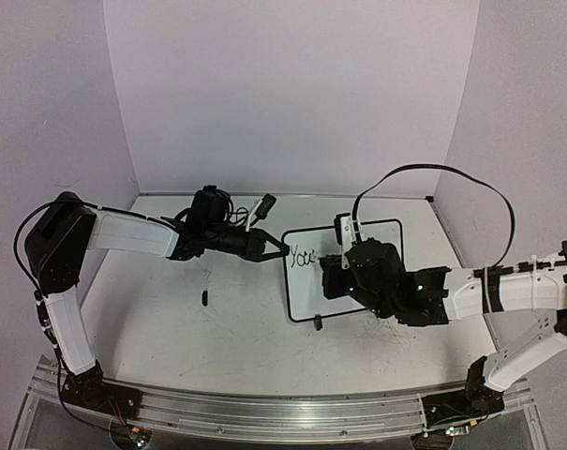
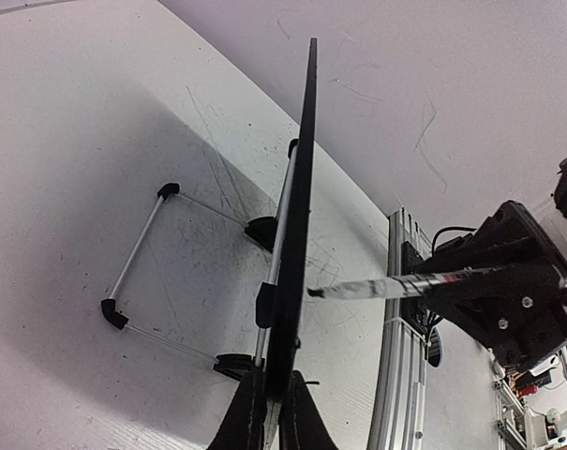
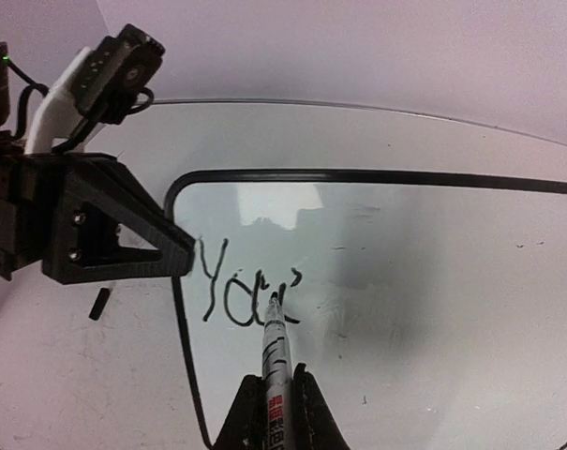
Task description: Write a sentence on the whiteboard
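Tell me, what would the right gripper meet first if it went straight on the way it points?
The whiteboard: the marker in the right gripper has its tip at the board's face, apparently touching.

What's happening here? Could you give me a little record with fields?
Board: small white whiteboard with thin black frame, propped on its stand on the white table
Left gripper: shut on the board's edge
Right gripper: shut on a clear-barrelled marker, tip touching the board
Writing: few black letters, starting with Y
Loose: small black piece on the table
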`<state>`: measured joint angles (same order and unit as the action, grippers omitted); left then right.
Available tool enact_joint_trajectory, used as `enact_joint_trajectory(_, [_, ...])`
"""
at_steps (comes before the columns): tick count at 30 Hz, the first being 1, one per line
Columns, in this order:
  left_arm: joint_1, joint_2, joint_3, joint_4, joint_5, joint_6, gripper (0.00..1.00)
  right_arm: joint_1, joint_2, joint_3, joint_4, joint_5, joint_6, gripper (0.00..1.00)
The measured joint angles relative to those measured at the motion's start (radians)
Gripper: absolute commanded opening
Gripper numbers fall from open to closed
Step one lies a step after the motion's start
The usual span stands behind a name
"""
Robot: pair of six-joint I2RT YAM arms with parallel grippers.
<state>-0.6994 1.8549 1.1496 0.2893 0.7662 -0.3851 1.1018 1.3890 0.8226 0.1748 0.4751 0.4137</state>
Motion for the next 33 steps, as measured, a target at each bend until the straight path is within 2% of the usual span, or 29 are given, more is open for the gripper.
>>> enact_joint_trajectory(5, [0.0,0.0,0.0,0.0,-0.002,0.0,0.0,0.0,-0.165,-0.024,0.033,-0.014,0.001,0.0])
enact_joint_trajectory(13, [-0.001,0.0,0.0,0.0,-0.021,-0.021,0.0,-0.04,-0.08,-0.011,0.014,0.004,-0.022,0.0])
enact_joint_trajectory(33, [-0.014,-0.042,-0.052,0.009,-0.112,-0.038,0.0,-0.04,-0.108,-0.039,-0.012,-0.008,-0.071,0.0])
